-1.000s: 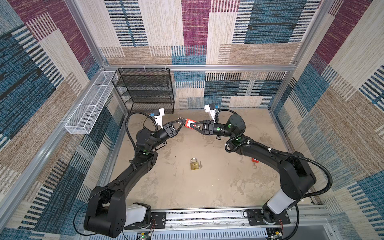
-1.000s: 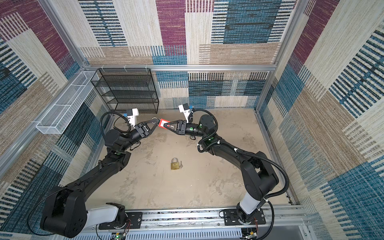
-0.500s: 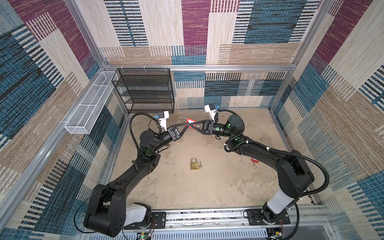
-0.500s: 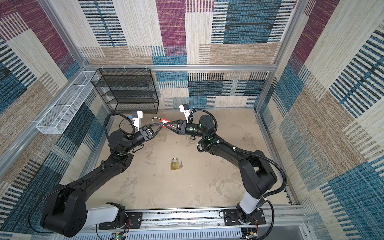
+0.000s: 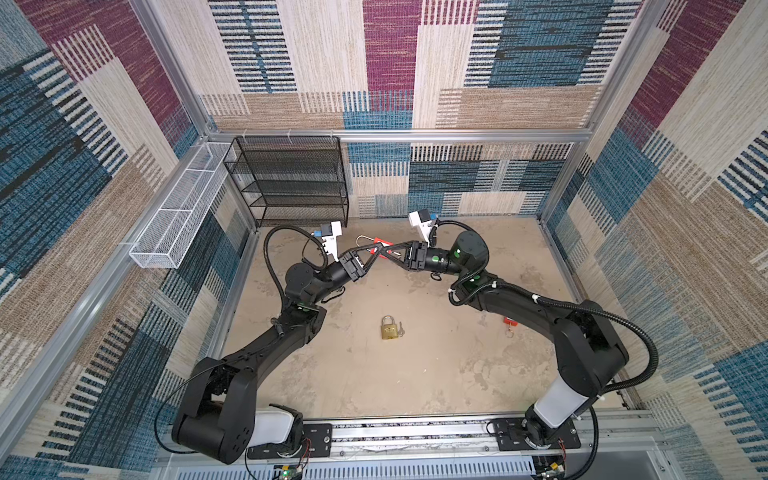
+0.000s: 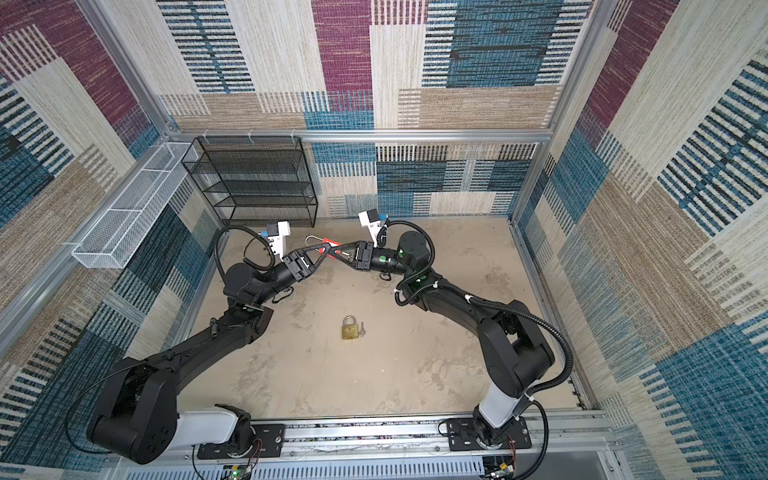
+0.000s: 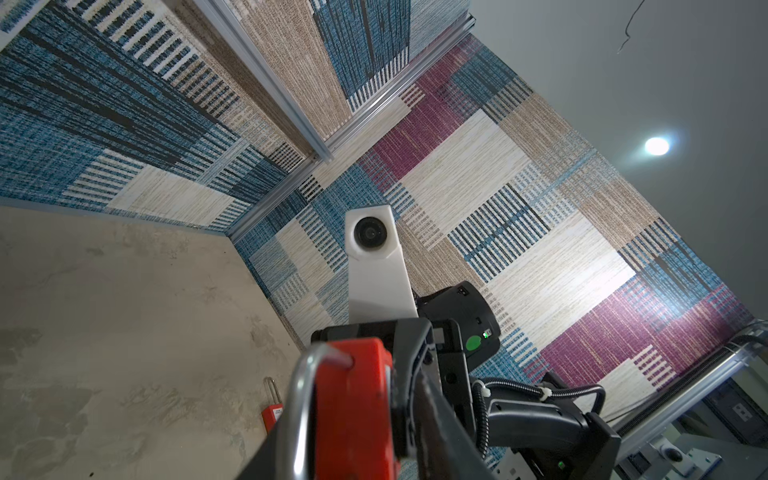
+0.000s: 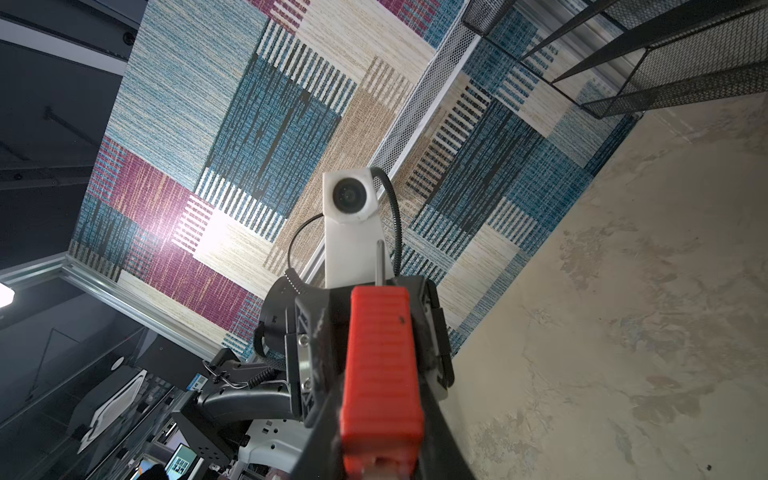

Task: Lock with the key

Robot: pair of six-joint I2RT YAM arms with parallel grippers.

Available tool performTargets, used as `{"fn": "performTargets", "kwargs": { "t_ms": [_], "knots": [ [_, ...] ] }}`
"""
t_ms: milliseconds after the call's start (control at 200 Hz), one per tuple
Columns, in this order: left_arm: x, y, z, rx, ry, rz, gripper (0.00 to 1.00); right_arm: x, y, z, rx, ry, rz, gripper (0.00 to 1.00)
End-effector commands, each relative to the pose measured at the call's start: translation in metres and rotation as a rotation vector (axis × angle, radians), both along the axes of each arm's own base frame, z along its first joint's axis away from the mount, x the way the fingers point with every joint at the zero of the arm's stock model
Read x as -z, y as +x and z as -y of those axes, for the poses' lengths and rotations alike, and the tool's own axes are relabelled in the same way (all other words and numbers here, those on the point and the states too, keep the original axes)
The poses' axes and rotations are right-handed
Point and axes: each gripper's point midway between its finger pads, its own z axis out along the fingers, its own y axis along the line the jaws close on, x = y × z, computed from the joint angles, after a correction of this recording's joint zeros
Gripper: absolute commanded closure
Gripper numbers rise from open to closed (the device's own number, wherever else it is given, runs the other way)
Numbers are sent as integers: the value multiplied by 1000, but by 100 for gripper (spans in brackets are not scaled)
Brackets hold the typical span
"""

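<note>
Currently both arms meet in mid-air over the back of the table [image 5: 419, 374], sharing one red padlock [image 5: 382, 242] [image 6: 331, 241]. The padlock is off the surface, with a boxy red plastic body, ribbed across its face in the right wrist view [image 8: 380, 365], and a thin bright steel shackle [image 5: 362, 240].

Right gripper [image 5: 388, 250] [image 6: 338, 251]: jaws closed narrow on the red body, one black finger [image 8: 446, 440] along each side. Left gripper [image 5: 377, 249] [image 6: 326, 249]: jaws pulled in on the same padlock from the opposite side, at the shackle end. In the left wrist view the body [image 7: 353, 411] fills the gap between the fingers and the rounded steel loop [image 7: 297, 415] runs just beside it. Both sets of black fingers are triangular and open-framed, and their tips overlap in both top views. It cannot be told whether the shackle is latched. A key in this padlock cannot be made out; the bottom end is blurred in the right wrist view.

Brass padlock [image 5: 388, 330] [image 6: 350, 330] lies flat mid-table, well apart from both grippers, with a square yellow metal body and a grey shackle. A small silver key [image 5: 400, 329] lies just beside its right edge; contact is too small to judge.

Second red padlock [image 5: 508, 323] [image 7: 272, 411] lies flat on the table near the right arm's forearm.

The table surface is mottled beige and looks like concrete. Black mesh shelf rack [image 5: 291, 183] stands at the back left corner, with a white wire basket [image 5: 178, 224] on the left wall. The walls are woven patchwork in blue, maroon and tan.
</note>
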Motion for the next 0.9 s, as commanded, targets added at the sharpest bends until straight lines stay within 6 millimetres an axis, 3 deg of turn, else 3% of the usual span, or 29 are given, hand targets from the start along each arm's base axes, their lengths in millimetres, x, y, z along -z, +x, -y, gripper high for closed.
{"fn": "performTargets", "kwargs": {
  "t_ms": [0,235,511,586,626,756,897],
  "knots": [
    [-17,-4,-5,-25,-40,66,61,-12,-5,2,-5,29,49,100],
    [-15,-3,-5,-23,-43,64,64,-11,-5,2,-8,27,48,100],
    [-15,-1,-4,-6,-87,65,84,-11,-5,1,-15,26,49,100],
    [-16,0,-4,-4,-90,71,100,-11,-5,1,-19,24,50,98],
    [-17,-1,-3,3,-90,77,100,-13,-6,1,-23,24,55,91],
    [-20,-5,-3,6,-85,93,100,-15,-10,1,-41,24,67,54],
    [-21,-5,-5,-9,-87,98,100,-11,-5,10,-13,22,35,41]
  ]
}}
